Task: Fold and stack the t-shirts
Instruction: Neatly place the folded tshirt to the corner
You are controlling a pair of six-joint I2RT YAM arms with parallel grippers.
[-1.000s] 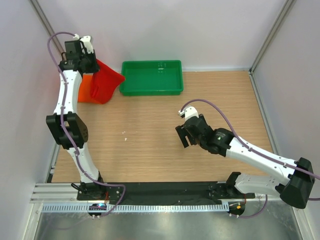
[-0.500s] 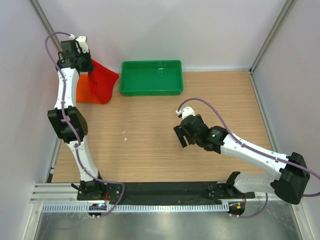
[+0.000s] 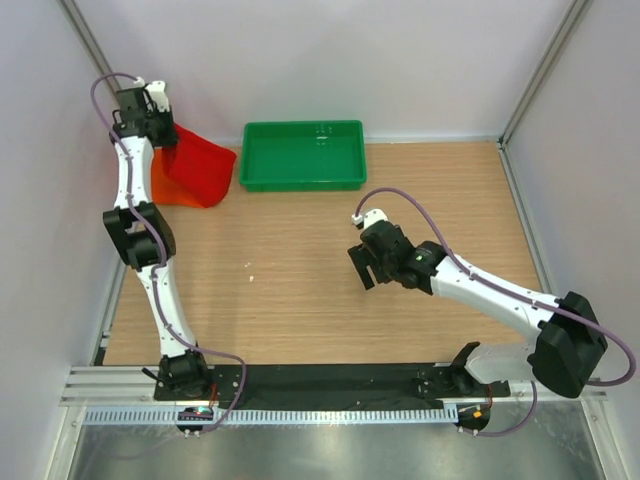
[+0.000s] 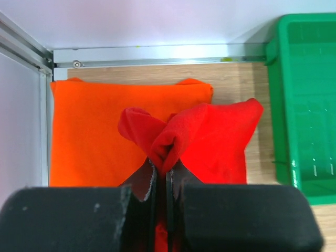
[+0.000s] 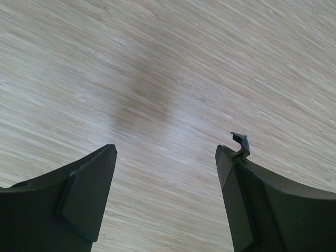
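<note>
Left end effector [image 4: 160, 170] pinches the limp, light bright red cloth t-shirt [image 4: 218, 136] left of the green plastic tray [image 4: 310, 105]; its edges likely grip best.

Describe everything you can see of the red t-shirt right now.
The red t-shirt is plain, bright, soft cloth. The left gripper is shut on a bunched fold, holding that part up so the cloth hangs crumpled. It hangs over the right part of the flat orange t-shirt in the far left corner, beside the green tray.
</note>
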